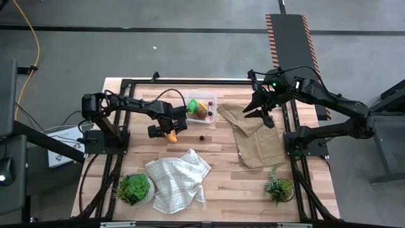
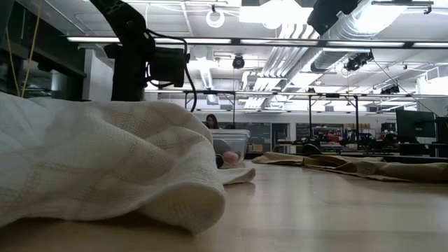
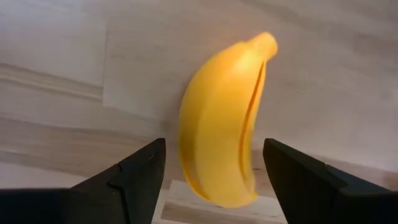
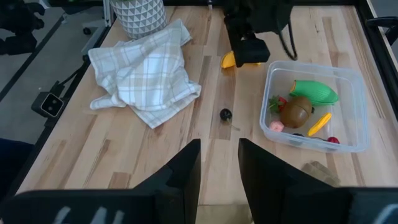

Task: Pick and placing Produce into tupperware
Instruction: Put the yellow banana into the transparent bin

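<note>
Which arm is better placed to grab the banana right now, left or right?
Left. The left gripper hangs open directly over the banana, fingers either side. The right gripper waits above the brown cloth.

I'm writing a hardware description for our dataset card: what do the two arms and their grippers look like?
Both arms are black and jointed, with black cables looping along them. The left gripper has two matte black, wedge-shaped fingers. The right gripper has similar dark flat fingers; a small green light glows on the right arm.

I can read no text, label, brand, number or sign on anything in these views from my station.
</note>
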Robot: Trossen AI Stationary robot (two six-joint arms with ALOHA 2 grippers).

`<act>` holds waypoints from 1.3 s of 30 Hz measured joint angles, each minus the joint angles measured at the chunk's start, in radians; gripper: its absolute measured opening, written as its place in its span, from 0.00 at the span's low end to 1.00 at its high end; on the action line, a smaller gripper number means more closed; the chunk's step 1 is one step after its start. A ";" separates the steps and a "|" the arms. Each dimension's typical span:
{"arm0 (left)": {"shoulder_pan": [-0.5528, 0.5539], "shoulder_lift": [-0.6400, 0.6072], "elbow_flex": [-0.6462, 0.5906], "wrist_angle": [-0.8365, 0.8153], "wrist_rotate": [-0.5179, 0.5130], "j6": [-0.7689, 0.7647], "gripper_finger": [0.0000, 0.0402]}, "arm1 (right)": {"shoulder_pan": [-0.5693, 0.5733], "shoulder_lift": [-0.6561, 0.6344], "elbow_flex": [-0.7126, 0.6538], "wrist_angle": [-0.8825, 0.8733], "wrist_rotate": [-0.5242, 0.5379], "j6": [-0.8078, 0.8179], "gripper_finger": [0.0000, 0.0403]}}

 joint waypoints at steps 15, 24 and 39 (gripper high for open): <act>-0.003 0.000 -0.004 0.011 -0.024 0.000 0.64 | 0.000 0.000 0.000 0.009 0.030 -0.002 0.25; -0.003 0.000 -0.013 0.016 -0.015 -0.001 0.53 | 0.000 0.000 0.000 0.009 0.030 -0.002 0.25; -0.003 0.000 -0.013 0.016 -0.020 -0.001 0.36 | 0.000 0.000 0.000 0.009 0.030 -0.002 0.25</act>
